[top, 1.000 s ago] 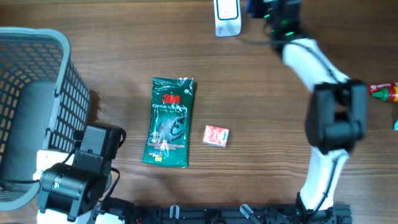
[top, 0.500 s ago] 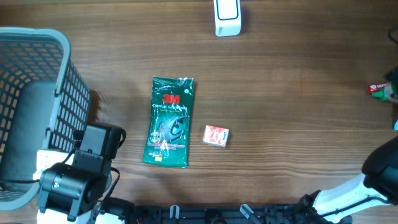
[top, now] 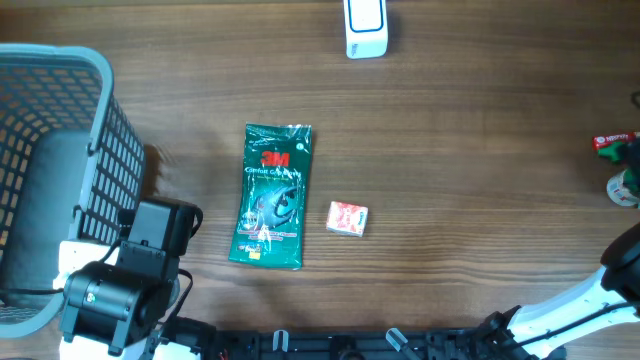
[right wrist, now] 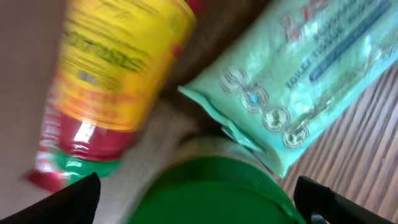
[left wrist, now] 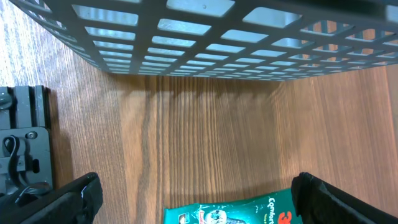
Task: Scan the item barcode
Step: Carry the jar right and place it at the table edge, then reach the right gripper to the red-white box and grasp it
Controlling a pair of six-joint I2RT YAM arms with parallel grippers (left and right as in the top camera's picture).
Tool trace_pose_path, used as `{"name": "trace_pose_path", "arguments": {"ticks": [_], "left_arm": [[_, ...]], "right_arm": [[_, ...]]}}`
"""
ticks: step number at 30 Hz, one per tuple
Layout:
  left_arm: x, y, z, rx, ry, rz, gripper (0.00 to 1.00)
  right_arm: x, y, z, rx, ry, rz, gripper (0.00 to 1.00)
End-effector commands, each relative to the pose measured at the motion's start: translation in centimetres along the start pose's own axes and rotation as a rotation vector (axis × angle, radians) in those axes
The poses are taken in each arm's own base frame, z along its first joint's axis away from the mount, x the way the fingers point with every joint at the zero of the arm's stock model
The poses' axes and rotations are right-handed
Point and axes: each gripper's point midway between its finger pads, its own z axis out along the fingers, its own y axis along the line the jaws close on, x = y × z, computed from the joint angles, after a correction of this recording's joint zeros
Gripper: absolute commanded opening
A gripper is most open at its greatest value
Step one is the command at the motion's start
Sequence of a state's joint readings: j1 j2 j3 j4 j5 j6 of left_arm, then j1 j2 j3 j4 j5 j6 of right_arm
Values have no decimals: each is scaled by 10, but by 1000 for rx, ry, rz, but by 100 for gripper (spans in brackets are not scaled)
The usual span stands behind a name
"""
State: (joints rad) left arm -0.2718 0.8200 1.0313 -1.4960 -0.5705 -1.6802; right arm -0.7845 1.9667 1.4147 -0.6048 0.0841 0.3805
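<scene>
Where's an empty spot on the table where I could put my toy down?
The biggest bare wood runs from the small box to the items at the right edge. Another patch lies between the green packet and the white scanner. It is crowded on the left, where the basket and the left arm stand close to the packet.

Nothing fancy, just a brown wood-grain table (top: pixel 480 150) under soft even light, grain running straight ahead of the left tool (left wrist: pixel 196 200).
</scene>
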Motion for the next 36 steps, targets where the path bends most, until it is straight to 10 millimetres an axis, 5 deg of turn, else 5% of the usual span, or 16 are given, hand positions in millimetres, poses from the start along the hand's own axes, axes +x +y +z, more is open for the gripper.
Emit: {"name": "trace_pose_path", "arguments": {"ticks": [1, 4, 8, 11, 13, 15, 20, 22, 25, 29, 32, 36], "left_arm": [[-3, 0, 0, 0, -11, -3, 100], [-3, 0, 0, 1, -11, -3, 100], [-3, 0, 0, 1, -11, -3, 100], [-3, 0, 0, 1, -11, -3, 100], [-3, 0, 0, 0, -11, -3, 100], [-3, 0, 0, 0, -11, -3, 100], [-3, 0, 0, 0, -11, -3, 100], [-3, 0, 0, 0, -11, -3, 100], [-3, 0, 0, 0, -11, -3, 100], [-3, 0, 0, 0, -11, -3, 100], [-3, 0, 0, 0, -11, -3, 100], [-3, 0, 0, 0, -11, -3, 100]], "right_arm": [[-64, 43, -70, -164, -127, -11, 99], [-76, 85, -149, -375, -118, 8, 100], [-42, 128, -223, -578, -71, -57, 100], [7, 151, -266, -621, -18, -155, 99], [56, 165, -285, -622, 74, -243, 100], [127, 179, -294, -577, 220, -386, 99], [304, 195, -292, -481, 505, -724, 100], [375, 174, -282, -380, 617, -794, 97], [445, 139, -261, -224, 700, -770, 87], [492, 109, -242, -105, 725, -676, 80], [496, 107, -222, -82, 614, -608, 77], [507, 109, -190, -133, 560, -568, 58]]}}
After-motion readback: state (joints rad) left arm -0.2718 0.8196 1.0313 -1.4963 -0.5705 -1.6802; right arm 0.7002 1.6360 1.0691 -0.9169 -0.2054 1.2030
